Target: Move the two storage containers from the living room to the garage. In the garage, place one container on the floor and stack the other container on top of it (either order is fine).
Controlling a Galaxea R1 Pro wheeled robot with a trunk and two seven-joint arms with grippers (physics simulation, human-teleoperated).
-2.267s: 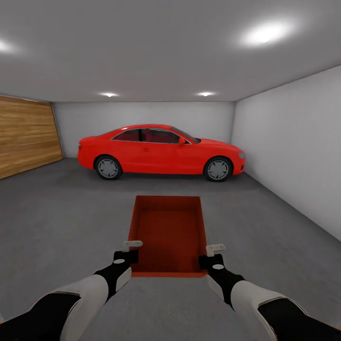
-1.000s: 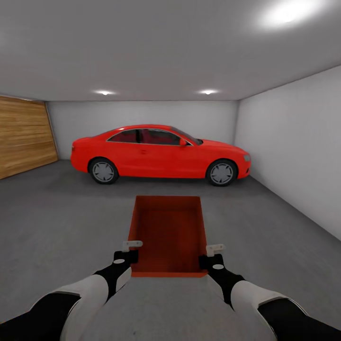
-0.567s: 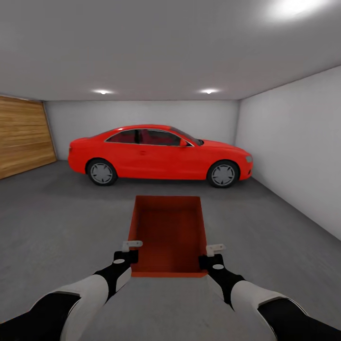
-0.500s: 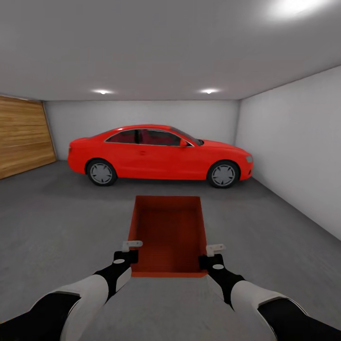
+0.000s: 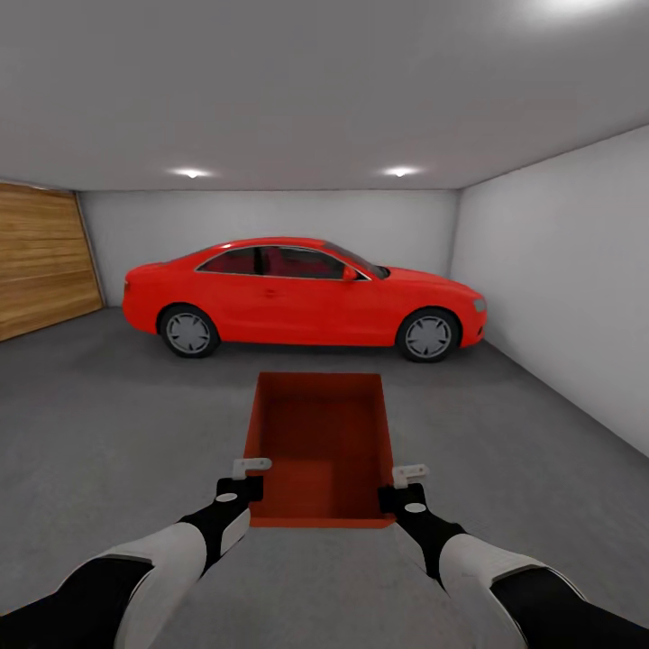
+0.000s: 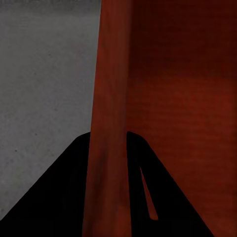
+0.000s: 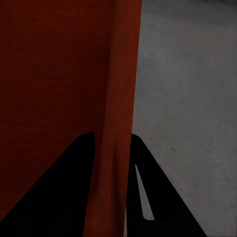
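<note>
GARAGE — We carry one storage container (image 5: 320, 446) w/ both arms. Our left gripper (image 5: 250, 476) is clamped on the bin's left long wall near the corner closest to us; in the left wrist view the thin wall (image 6: 109, 123) runs between the two dark fingers (image 6: 69, 192), one inside, one outside. Our right gripper (image 5: 407, 479) pinches the right long wall the same way, its fingers (image 7: 64, 187) straddling that wall (image 7: 121, 118). The container hangs level in front of us, open top up, above the dark concrete floor (image 5: 117, 424) and apart from it as far as we can judge.

Handling, in our judgement: empty and thin-walled, so prob. light, but the walls taper and may flex under a pinch; the smooth rim could slip if one side lets go first. Best hold is what we have now, i.e. opposite long walls, low on the rim, near the corners where the wall is stiffest. Lowering should be even on both sides, bottom flat to the concrete.

Beyond the bin: a red car (image 5: 302, 293) parked across the far end, well apart; a wooden plank door (image 5: 41, 261) at left; a plain grey wall (image 5: 559, 279) at right.
</note>
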